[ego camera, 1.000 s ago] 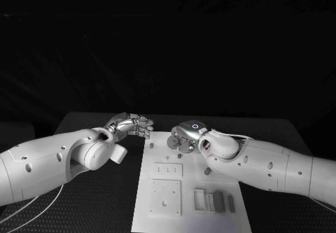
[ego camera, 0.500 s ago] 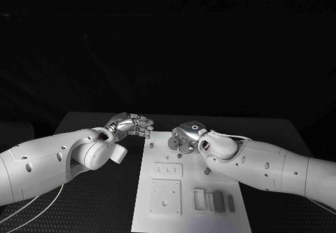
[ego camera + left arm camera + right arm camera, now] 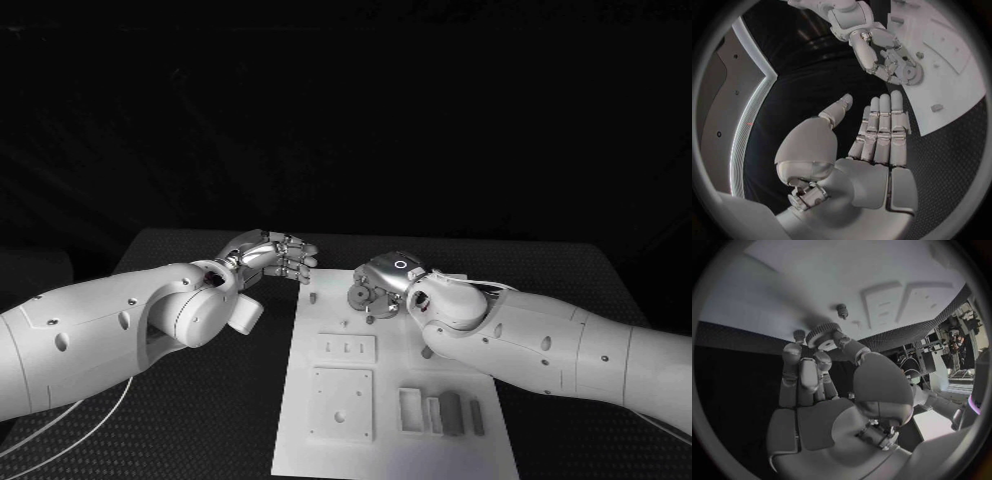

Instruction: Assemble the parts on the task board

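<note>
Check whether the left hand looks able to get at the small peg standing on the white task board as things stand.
Probably yes. The left hand is open and holds nothing beside the white task board, and bare board lies between it and the small peg. The right hand, pinching a round toothed gear, works farther along.

Black table (image 3: 577, 270) w/ textured top, under board.

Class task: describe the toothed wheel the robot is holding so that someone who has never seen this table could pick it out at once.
Start at the white board in the middle of the black table and go to its far end, where the right hand reaches in. The gear is pinched in that hand's fingertips. Its round, toothed rim sets it apart from the plain peg nearby.
</note>
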Controlling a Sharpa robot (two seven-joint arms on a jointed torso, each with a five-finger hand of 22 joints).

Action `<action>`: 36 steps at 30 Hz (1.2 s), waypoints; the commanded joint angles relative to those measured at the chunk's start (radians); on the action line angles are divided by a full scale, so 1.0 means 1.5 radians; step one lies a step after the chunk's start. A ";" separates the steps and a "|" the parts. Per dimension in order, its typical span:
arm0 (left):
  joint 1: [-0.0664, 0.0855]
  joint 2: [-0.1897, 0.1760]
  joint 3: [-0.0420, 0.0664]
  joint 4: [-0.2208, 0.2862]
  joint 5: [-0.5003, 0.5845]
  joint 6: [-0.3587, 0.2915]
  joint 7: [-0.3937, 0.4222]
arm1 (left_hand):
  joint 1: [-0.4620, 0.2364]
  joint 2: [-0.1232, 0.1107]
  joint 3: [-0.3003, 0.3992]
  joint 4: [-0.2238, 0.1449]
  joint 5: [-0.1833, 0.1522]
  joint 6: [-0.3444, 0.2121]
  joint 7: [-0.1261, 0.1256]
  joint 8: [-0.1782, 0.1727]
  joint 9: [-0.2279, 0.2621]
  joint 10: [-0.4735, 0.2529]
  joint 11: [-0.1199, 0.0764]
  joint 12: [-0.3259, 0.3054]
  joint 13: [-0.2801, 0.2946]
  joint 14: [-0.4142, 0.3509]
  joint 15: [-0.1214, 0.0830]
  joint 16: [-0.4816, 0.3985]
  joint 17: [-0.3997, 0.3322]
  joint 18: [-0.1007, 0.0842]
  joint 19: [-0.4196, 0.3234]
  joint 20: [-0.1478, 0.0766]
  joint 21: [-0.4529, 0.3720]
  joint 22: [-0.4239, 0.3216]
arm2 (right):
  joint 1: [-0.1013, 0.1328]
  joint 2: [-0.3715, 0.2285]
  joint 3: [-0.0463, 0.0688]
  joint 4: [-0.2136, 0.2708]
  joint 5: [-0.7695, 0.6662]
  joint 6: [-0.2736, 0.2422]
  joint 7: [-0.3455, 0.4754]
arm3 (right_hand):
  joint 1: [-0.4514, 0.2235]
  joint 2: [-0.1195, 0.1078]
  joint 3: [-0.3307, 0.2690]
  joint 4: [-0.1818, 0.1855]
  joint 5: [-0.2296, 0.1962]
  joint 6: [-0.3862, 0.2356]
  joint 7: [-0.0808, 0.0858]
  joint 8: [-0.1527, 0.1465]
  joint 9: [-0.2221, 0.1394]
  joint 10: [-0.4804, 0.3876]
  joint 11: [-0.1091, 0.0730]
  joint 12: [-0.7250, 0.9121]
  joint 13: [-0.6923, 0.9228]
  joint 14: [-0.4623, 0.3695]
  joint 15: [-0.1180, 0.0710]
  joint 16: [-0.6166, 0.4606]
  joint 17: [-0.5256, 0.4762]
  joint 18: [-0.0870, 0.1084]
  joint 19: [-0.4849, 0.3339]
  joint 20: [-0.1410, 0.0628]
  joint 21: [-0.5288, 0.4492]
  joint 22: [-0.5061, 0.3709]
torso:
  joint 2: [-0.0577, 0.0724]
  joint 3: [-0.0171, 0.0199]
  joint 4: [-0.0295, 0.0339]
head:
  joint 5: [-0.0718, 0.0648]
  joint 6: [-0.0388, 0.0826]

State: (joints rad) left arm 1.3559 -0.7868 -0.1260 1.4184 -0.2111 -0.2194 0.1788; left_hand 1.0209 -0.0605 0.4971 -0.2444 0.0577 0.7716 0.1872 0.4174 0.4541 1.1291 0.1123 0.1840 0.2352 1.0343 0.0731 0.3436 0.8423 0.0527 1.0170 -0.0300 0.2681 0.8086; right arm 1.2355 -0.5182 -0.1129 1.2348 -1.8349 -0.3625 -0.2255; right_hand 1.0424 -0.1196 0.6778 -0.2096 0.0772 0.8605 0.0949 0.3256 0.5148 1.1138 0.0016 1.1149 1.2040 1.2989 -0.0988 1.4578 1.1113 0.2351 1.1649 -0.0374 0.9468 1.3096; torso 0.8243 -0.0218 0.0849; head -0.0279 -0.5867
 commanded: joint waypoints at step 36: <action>0.001 0.001 0.001 0.000 -0.001 0.010 0.001 | -0.007 0.000 -0.001 0.010 -0.002 -0.003 0.006 -0.005 0.002 0.000 0.006 -0.006 0.003 0.005 0.001 -0.007 0.004 0.008 -0.003 0.004 -0.005 0.002 | -0.004 0.000 -0.002 -0.028 0.063 0.030 0.031 | -0.003 -0.064 0.002 0.046 0.001 -0.027 0.040 -0.054 -0.029 -0.024 0.027 0.005 -0.011 -0.018 0.023 -0.004 -0.024 0.018 -0.002 0.001 -0.013 0.009 | 0.000 -0.0001 0.0003 | -0.001 -0.002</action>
State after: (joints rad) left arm 1.3558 -0.7874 -0.1261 1.4165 -0.2111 -0.2188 0.1759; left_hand 1.0209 -0.0604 0.4957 -0.2358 0.0577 0.7678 0.1909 0.4131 0.4557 1.1291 0.1123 0.1791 0.2390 1.0343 0.0731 0.3381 0.8472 0.0447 1.0170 -0.0300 0.2637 0.8104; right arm 1.2295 -0.5176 -0.1152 1.1920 -1.7739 -0.3429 -0.2033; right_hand 1.0387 -0.2093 0.6830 -0.1461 0.0768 0.8137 0.1429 0.2475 0.4717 1.0847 0.0412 1.1188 1.1888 1.2807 -0.0636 1.4578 1.0759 0.2315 1.1630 -0.0316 0.9313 1.3096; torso 0.8240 -0.0218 0.0847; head -0.0284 -0.5896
